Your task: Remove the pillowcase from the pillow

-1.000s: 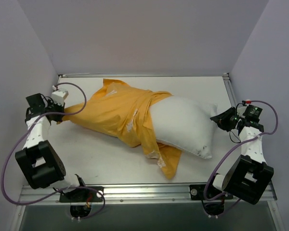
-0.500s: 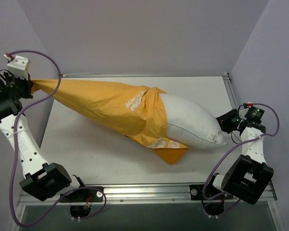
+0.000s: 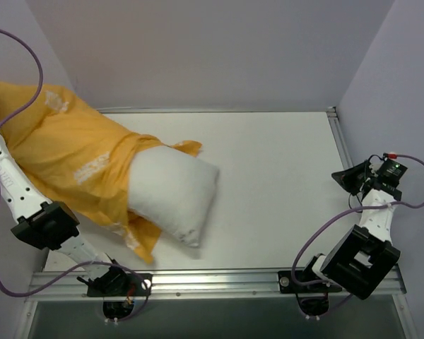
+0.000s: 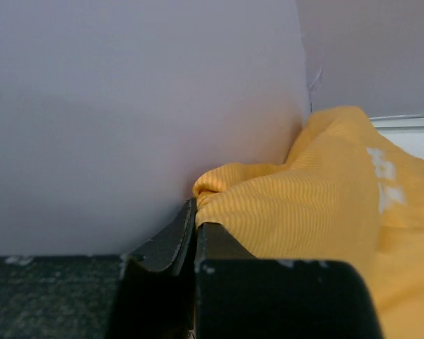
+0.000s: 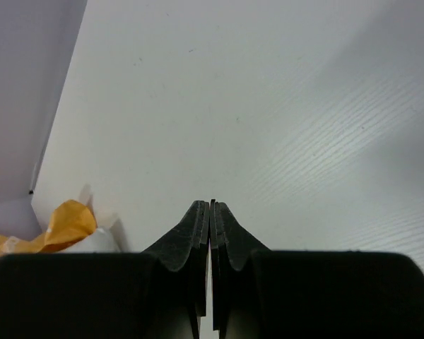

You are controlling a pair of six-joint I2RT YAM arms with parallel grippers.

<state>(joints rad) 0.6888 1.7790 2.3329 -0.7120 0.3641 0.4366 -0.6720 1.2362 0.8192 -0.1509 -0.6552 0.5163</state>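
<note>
Both sets of jaws are closed. Your left gripper, raised high at far left, pinches the thin, ribbed orange pillowcase, whose white print is unreadable. The plump white pillow pokes out of its right end, on the left of the table. Your right gripper hovers empty at the right.

1. The left gripper is hauling the pillowcase higher and farther left, past the top view's edge.
2. The pillow is sliding left across the table.
3. The right gripper, having lost the pillow, is pinching closed on nothing.
</note>
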